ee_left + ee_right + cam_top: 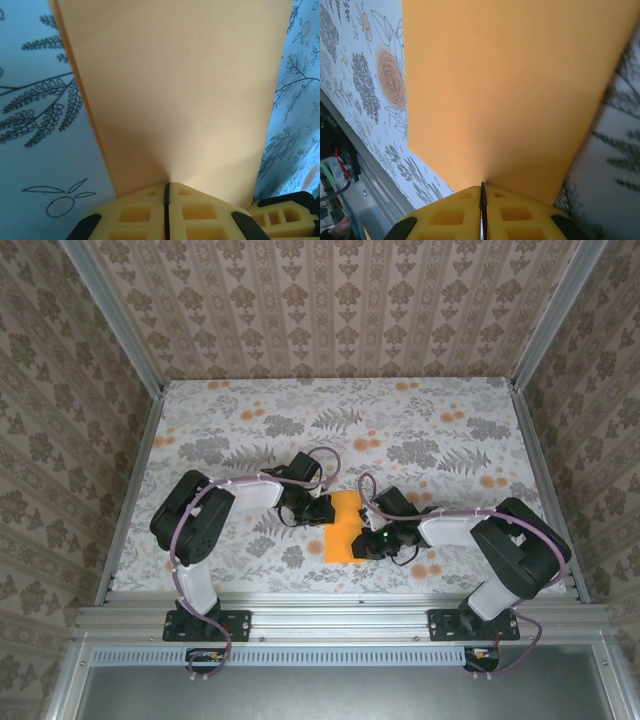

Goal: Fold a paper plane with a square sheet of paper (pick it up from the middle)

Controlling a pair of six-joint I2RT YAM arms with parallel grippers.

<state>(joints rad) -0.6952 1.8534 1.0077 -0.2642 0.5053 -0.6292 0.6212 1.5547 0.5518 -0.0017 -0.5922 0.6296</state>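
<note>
The left gripper (324,508) and right gripper (369,543) each pinch one side of the paper sheet (345,528), fingers squeezed tight on it; likely to hold it steady for folding.

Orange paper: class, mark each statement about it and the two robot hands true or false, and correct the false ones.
1. The left hand is shut on an edge of the orange paper. True.
2. The right hand hangs open, apart from the paper. False: its jaws are shut on the paper's edge.
3. In the top view the paper sits between the two hands. True.
4. The paper is a narrow, pointed dart. False: from above it is a plain, straight-sided oblong with no point.
5. The table is plain white. False: it carries a print of leaves and orange flowers.
</note>
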